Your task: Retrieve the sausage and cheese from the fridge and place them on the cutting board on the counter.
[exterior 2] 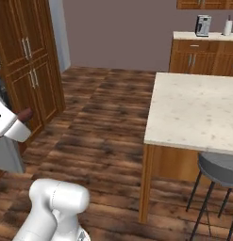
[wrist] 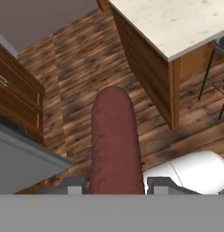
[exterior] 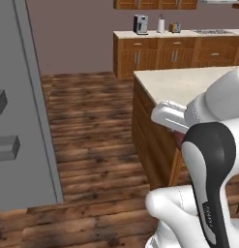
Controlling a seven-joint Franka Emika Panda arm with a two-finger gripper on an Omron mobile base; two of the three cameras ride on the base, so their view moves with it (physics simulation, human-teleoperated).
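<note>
- Wooden plank floor [wrist: 86,59] runs under everything I see, with brown cabinets and a pale stone-topped island around it.
- Closest to my hand camera, the gripper [wrist: 114,186] is clenched on the sausage [wrist: 114,140]: the two dark tips sit tight against its flanks near the lower end, and the rest of it stands out ahead of them over the floor.
- From the right base camera I catch only its reddish-brown tip [exterior 2: 24,115] poking past the white hand, so the sausage is in the air, out of the fridge [exterior: 19,97].
- I judge it light and fairly stiff, rounded and smooth-skinned, so it may roll or slide between flat pads; a hold across the middle of its length looks steadier than one near an end.
- A hard squeeze could dent it, I think, so moderate pressure seems right.
- Farther off, the island desk [exterior 2: 198,108] lies to my right, with a grey stool [exterior 2: 219,169] tucked beside it.
- Farthest, the back desk [exterior: 179,34] carries small appliances; I cannot pick out the cutting board or the cheese from here.
</note>
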